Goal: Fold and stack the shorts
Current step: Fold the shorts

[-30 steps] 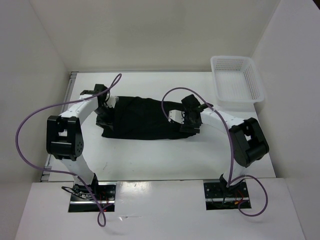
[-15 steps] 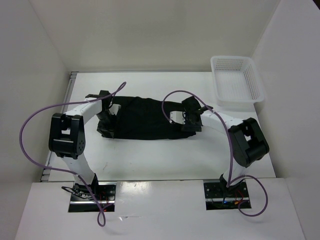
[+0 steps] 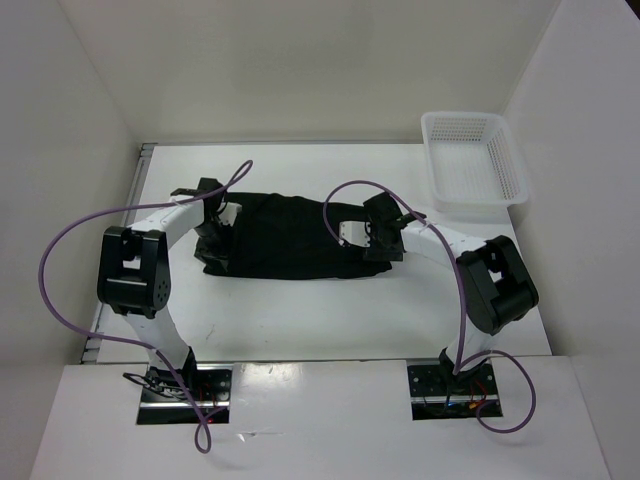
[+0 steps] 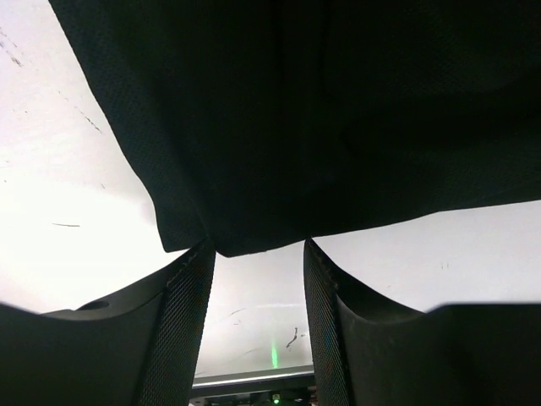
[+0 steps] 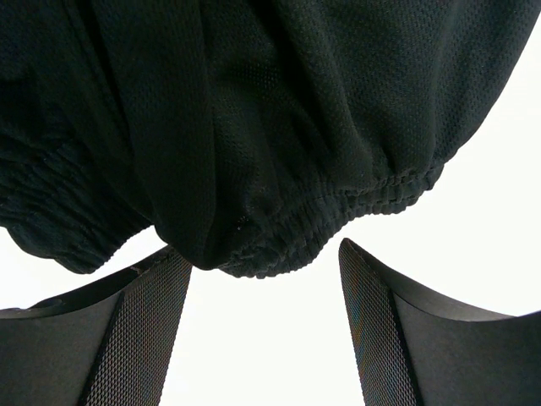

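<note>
Surface carries the shorts, spread flat mid-surface, long side running L-R btwn the arms. Basket sits at far R corner, well apart. Step in hand: prob. lining up a grasp at both ends for the 1st fold. Cloth is black, soft, fine-mesh; R end has puckered elastic. At L end, left gripper apart, hem corner at its tips. At R end, right gripper apart, wider. Next: pinch both edges evenly, no dragging.
</note>
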`<act>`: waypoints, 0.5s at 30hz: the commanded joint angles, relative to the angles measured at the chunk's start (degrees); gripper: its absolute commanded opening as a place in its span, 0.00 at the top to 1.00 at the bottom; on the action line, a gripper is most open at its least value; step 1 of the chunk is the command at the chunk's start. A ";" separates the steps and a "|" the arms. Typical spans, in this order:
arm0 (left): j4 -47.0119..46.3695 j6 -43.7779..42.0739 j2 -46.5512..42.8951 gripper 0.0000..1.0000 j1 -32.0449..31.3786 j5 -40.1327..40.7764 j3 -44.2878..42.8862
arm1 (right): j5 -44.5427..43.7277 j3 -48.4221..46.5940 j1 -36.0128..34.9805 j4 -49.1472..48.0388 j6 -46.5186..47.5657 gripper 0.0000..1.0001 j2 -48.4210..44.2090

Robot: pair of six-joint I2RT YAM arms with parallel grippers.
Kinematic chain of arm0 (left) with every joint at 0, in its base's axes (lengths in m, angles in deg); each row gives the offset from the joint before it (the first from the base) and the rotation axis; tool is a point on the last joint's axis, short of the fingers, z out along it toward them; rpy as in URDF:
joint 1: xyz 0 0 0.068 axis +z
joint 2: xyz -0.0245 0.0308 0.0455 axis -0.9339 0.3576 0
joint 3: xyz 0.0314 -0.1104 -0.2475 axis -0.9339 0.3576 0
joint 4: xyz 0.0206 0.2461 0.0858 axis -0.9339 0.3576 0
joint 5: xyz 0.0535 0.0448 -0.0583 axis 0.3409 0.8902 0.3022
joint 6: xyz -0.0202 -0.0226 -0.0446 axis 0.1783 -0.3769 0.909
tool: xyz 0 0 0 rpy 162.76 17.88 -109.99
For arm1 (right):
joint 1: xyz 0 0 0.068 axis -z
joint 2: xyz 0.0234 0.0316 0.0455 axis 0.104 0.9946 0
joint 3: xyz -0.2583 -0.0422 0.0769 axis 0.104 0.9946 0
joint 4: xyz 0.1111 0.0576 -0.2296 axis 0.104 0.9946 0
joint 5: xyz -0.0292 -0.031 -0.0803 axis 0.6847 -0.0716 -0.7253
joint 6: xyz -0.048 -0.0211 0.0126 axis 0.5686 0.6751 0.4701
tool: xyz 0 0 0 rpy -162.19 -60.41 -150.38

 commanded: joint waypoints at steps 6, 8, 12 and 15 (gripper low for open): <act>-2.81 -0.21 -2.69 0.46 0.60 -0.74 -0.07 | 0.08 0.30 0.46 -2.08 -1.22 0.26 -2.93; -2.82 -0.21 -3.31 0.46 1.12 -3.10 -0.07 | 0.08 0.30 0.46 -2.08 -1.75 0.26 -3.54; -3.43 -0.21 -3.84 0.47 2.44 -6.10 0.46 | 0.61 0.91 0.46 -2.08 -2.28 0.26 -4.08; -3.43 -0.21 -3.84 0.47 4.45 -8.64 1.68 | 0.61 0.91 0.46 -2.08 -2.28 0.26 -4.08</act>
